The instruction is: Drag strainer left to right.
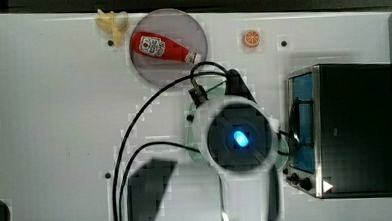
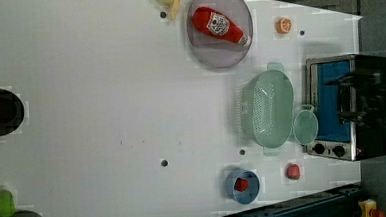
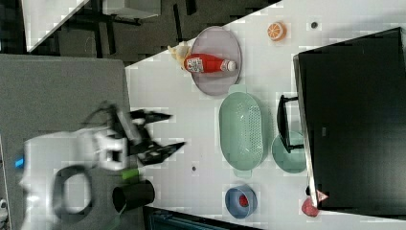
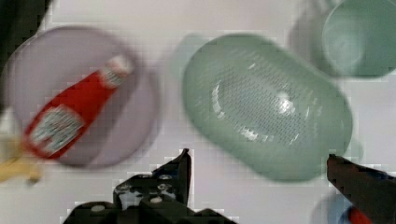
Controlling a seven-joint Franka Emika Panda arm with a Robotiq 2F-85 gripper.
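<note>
**Pincer wide and raised, strainer free on the table**

Pincer (image 3: pixel 163 130): the 2 black fingers (image 4: pixel 180 170) stand far apart with nothing between them. In the right view it hangs clear of the table surface, to the right view's left of the strainer (image 3: pixel 241 130), well apart from it. In the wrist view the strainer (image 4: pixel 266 105) lies between and beyond the 2 fingertips, untouched.

Strainer: pale green, oval, perforated, upright on the white table (image 2: pixel 105 93). In the left view the strainer (image 2: pixel 267 108) sits just beside the toaster oven (image 2: pixel 348 105), which stands at the table's edge on the left view's right. A smooth mint-green cup (image 2: pixel 305 126) sits between strainer and oven, touching or nearly touching the strainer rim; contact cannot be settled. Strainer bowl holds nothing. Cup appears to hold nothing.

Other containers:
- Grey round plate (image 2: pixel 220 34) near the table's far edge at the left view's top; 1 red ketchup bottle (image 2: pixel 220 26) lies on its side in it.
- Blue bowl (image 2: pixel 243 186) near the table's edge at the left view's bottom; 1 small red item (image 2: pixel 241 184) inside.
</note>
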